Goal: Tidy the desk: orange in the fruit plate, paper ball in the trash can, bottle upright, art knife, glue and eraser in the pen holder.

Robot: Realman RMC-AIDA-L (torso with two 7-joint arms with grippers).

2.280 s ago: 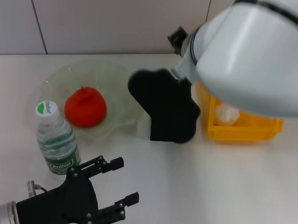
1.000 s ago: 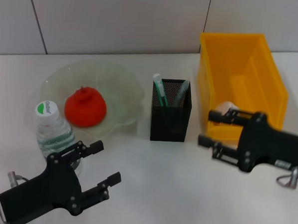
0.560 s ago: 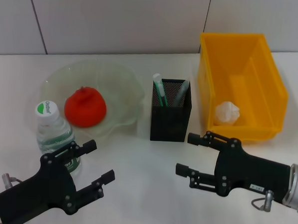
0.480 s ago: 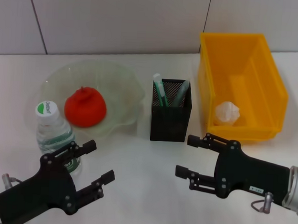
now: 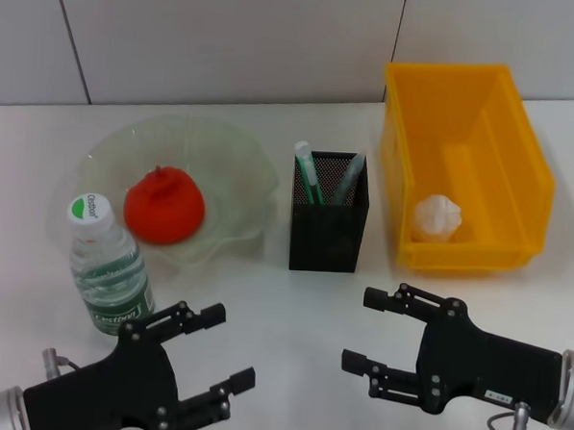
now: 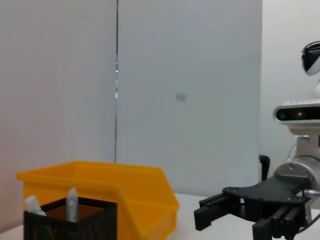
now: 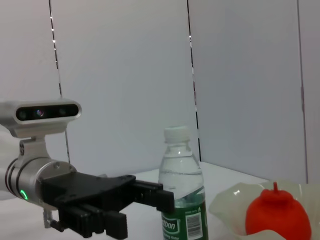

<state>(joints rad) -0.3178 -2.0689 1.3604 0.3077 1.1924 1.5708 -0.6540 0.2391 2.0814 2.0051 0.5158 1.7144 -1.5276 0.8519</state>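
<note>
Head view: The left gripper [image 5: 208,351] is low over the near left part of the table [image 5: 292,302], arm entering from the near left corner, jaws open and empty, pointing toward the middle. The right gripper [image 5: 375,330] mirrors it on the near right, arm entering from the right edge, jaws open and empty, pointing left. A strip of bare table separates the two grippers.

The bottle [image 5: 109,268] stands upright just behind the left gripper, apart from it. The orange [image 5: 164,205] lies in the fruit plate [image 5: 241,169], which sits behind the bottle at rear left. The pen holder [image 5: 328,227] stands at centre, with two pen-like items upright in it. The trash can [image 5: 473,157] is at rear right, just beside the pen holder; the paper ball [image 5: 435,217] lies inside it at its near end. The eraser cannot be made out.

Left wrist view: The trash can [image 6: 125,192] and pen holder [image 6: 75,222] are visible, touching or nearly so. The right gripper [image 6: 235,215] shows farther off, jaws apart.

Right wrist view: The bottle [image 7: 181,190] stands upright between the left gripper [image 7: 145,202] and the fruit plate [image 7: 235,210] holding the orange [image 7: 275,215]. The left gripper's jaws are apart and near the bottle.
</note>
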